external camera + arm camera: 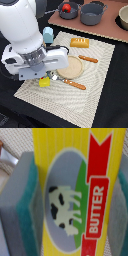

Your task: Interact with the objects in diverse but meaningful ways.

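The butter block (75,188) sits between the gripper (44,76) pads (22,203).

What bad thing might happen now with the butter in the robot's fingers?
1. The butter block sits between the gripper pads; its smooth printed face might slip out if lifted quickly.
2. The round plate and a wooden-handled utensil lie right beside it on the placemat, so a sideways move could knock them.

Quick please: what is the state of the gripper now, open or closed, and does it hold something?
Gripper: closed on the yellow butter block, with one finger pad against each side of it.
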